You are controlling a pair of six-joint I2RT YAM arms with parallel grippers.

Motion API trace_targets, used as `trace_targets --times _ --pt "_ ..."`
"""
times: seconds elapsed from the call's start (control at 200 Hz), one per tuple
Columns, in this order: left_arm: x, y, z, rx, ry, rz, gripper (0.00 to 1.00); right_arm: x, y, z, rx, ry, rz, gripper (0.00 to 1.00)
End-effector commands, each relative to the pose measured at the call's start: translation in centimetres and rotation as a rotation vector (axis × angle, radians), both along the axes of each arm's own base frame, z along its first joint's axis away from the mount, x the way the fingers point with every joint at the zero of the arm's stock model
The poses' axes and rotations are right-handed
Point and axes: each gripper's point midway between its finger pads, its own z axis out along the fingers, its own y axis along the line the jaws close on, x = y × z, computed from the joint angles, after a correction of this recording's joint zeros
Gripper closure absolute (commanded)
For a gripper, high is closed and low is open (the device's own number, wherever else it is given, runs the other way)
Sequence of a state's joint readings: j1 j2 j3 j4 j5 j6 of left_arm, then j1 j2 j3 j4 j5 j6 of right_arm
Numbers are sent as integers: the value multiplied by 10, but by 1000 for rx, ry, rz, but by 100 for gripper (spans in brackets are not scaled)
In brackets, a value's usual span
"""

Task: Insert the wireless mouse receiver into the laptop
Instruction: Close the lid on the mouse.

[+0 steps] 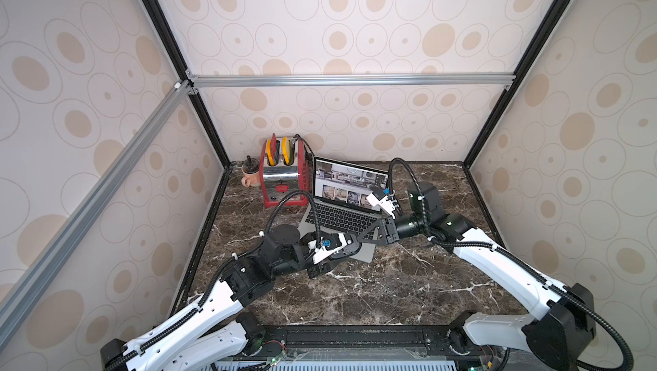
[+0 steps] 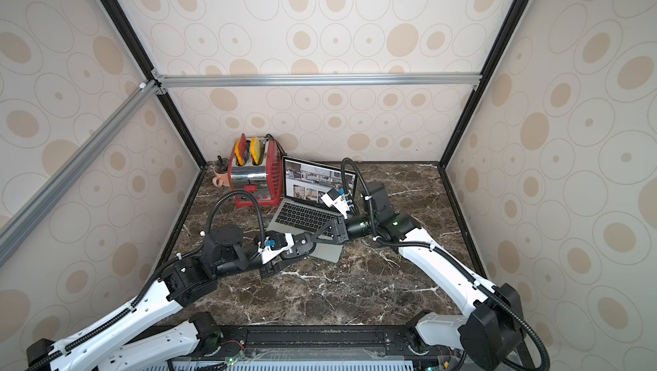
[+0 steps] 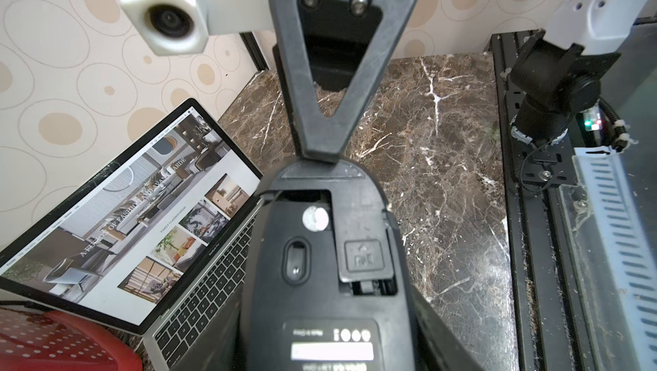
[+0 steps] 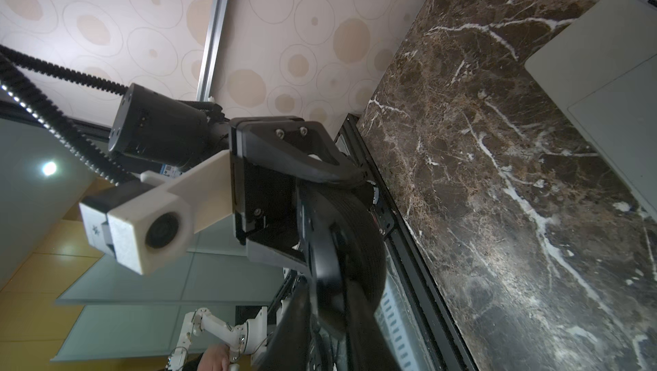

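Mouse (image 3: 309, 301), underside up, sits clamped in left claw (image 3: 325, 223); right claw (image 3: 320, 149) touches it, grip unclear; insertion into laptop (image 3: 199, 291) remains.

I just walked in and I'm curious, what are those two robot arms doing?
The left gripper is shut on a black wireless mouse, holding it underside up near the front of the open laptop. The right gripper has its tip right at the end of the mouse, by an opening in the underside. The tiny receiver itself can't be made out. The laptop sits on the marble table with its screen on.
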State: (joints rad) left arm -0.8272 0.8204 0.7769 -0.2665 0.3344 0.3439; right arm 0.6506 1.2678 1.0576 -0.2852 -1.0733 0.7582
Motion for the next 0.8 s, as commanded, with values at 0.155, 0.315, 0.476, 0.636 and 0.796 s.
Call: trace_targets --times 0.155,0.315,0.476,0.636,0.796 --pt "-6 -8 42 -123 -93 -54 100 7 0 1 -44 -20 -32 74" --pt "-1 -8 42 -136 -92 -28 100 7 -1 6 -40 -25 -37 76" --pt "-1 -11 43 -149 -78 -29 100 6 -1 8 -36 -29 -36 75" --pt "0 -12 45 -162 -75 -29 100 4 -3 13 -36 -44 -34 70" --pt "0 -12 47 -183 -72 -23 100 2 -4 20 -29 -55 -30 64"
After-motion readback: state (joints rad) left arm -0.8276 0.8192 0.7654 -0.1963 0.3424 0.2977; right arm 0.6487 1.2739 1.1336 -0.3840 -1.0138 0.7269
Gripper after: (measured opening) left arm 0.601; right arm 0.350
